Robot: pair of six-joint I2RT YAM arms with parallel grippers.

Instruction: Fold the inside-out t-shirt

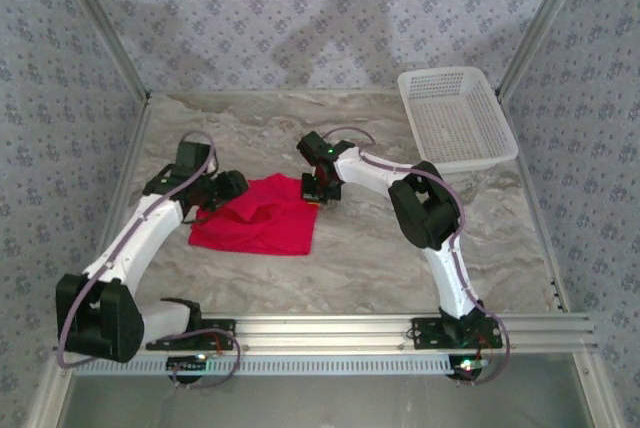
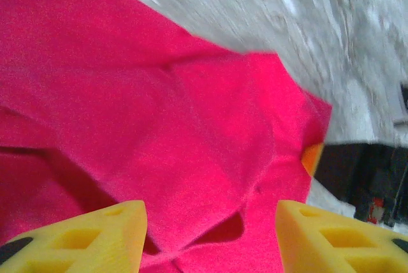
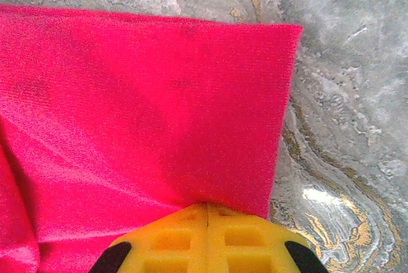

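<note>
Our right hand [image 3: 207,212] is clenched, its two yellow lattice-moulded fingers pressed flat together along a thin seam, and the edge of the t-shirt [image 3: 146,107] runs in between them. From that pinch the cloth spreads out smooth and taut, a fine-knit crimson sheet ending in a squared corner. Our left hand [image 2: 210,222] is released: its wedge-shaped yellow fingers [image 2: 95,235] stand well apart over soft, rumpled folds of the same red fabric, gripping nothing. From above, the t-shirt [image 1: 262,216] lies as a rough, plain, matte rectangle between both hands on the grey-and-tan marbled surface [image 1: 370,238]. A white plastic basket [image 1: 455,118] with latticed walls rests at the far right corner, well apart from the cloth.
</note>
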